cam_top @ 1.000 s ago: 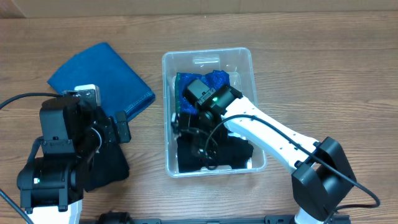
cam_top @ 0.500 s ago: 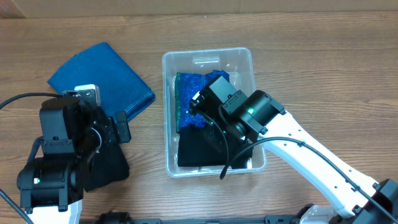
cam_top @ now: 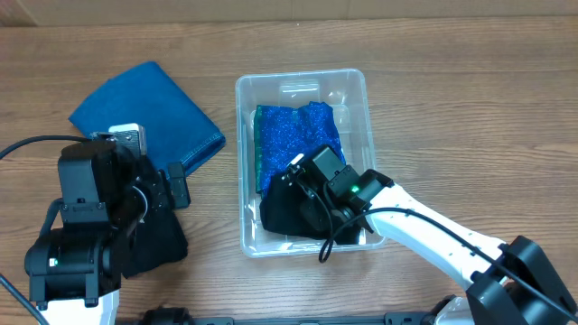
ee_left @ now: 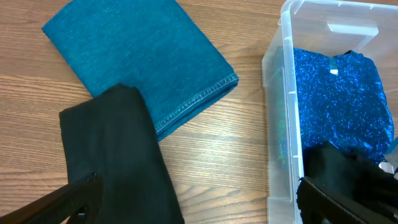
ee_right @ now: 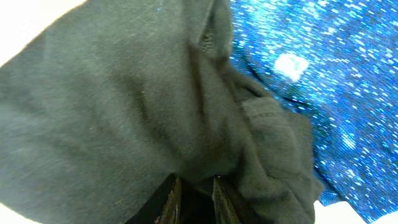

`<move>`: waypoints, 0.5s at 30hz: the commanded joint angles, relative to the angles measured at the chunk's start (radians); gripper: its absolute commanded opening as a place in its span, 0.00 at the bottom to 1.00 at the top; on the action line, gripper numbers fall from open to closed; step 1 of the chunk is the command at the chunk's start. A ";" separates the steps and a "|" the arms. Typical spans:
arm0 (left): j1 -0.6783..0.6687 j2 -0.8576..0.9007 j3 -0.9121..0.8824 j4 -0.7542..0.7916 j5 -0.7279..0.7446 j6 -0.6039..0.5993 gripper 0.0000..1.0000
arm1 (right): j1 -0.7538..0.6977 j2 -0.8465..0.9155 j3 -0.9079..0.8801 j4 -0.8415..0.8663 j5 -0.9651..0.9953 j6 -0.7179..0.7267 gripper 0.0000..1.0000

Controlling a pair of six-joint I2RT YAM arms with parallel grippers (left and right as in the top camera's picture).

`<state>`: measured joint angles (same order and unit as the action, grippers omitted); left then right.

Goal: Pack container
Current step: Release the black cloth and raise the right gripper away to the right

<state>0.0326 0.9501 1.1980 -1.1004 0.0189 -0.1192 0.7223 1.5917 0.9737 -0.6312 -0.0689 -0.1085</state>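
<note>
now right gripper [ee_right: 196, 199] pinches black cloth [ee_right: 124, 112] in container [cam_top: 357, 83], left gripper [ee_left: 199, 186] wide. lifting unreleased could drag it out.

Bright even room light, glare on the container [cam_top: 242, 162] walls, blue cloth [cam_top: 298, 135] inside it sparkling, black cloth [ee_right: 124, 106] blurred close-up

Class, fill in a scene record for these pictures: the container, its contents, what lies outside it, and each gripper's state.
Container: clear plastic bin on the wooden table
Inside: sparkly blue cloth; black garment partly over it
Outside: folded teal cloth; black cloth overlapping its edge
Left gripper: open, above the table
Right gripper: inside the bin, shut on the black garment
</note>
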 commanded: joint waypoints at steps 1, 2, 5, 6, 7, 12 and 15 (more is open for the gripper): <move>0.001 -0.001 0.021 -0.003 -0.003 0.023 1.00 | -0.011 0.020 0.024 -0.024 0.076 0.012 0.35; 0.001 -0.001 0.021 -0.003 -0.003 0.023 1.00 | -0.011 0.013 0.071 -0.060 0.076 0.013 0.36; 0.001 -0.002 0.021 -0.003 -0.003 0.023 1.00 | -0.011 -0.040 0.329 -0.227 0.099 0.012 0.55; 0.001 -0.002 0.021 -0.005 -0.003 0.023 1.00 | -0.011 -0.061 0.407 -0.262 0.130 0.012 0.61; 0.002 -0.001 0.021 -0.007 -0.017 0.014 1.00 | -0.011 -0.089 0.486 -0.293 0.165 0.012 0.86; 0.137 -0.001 0.021 -0.080 -0.096 -0.187 1.00 | -0.078 -0.217 0.570 -0.393 0.248 0.019 1.00; 0.382 -0.003 0.021 -0.163 -0.037 -0.230 1.00 | -0.205 -0.222 0.570 -0.492 0.248 0.080 1.00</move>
<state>0.2283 0.9501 1.1999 -1.2186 -0.0425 -0.2661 0.6048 1.3628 1.5349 -1.0897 0.1535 -0.0837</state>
